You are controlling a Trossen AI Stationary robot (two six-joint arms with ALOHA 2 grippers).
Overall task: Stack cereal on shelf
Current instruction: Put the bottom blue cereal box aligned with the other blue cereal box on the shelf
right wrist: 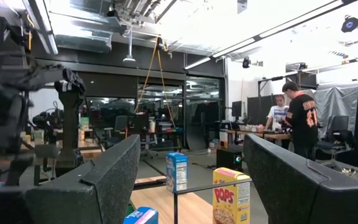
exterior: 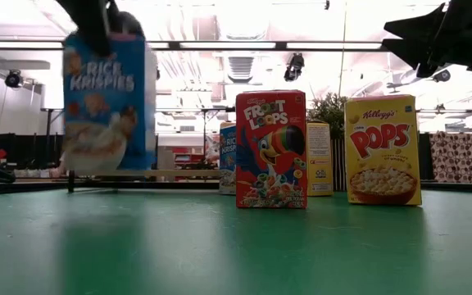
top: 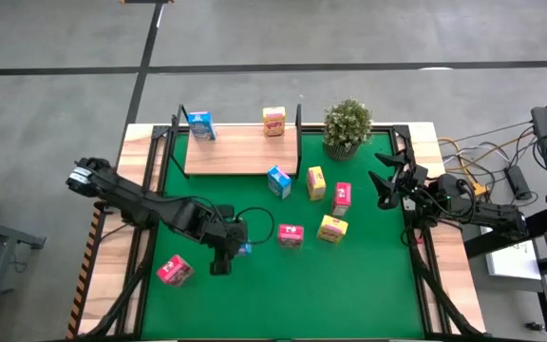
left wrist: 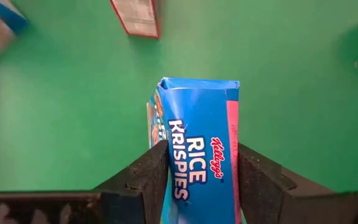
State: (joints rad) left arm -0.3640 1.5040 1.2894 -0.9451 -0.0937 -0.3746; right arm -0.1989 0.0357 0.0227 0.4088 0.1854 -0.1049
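The mat looked like matt green felt or rubber, smooth, only a faint sheen in the low view. The table under it showed pale wood grain at the edges, and the shelf was the same light wood, unvarnished looking, with thin black metal end frames. All the cereal boxes were printed cardboard with a slight gloss, like the blue box pinched between the left gripper fingers, which looked like rough, grainy black plastic. The right gripper fingers seemed the same dark matt stuff. The plant looked plastic, and the floor was smooth grey concrete
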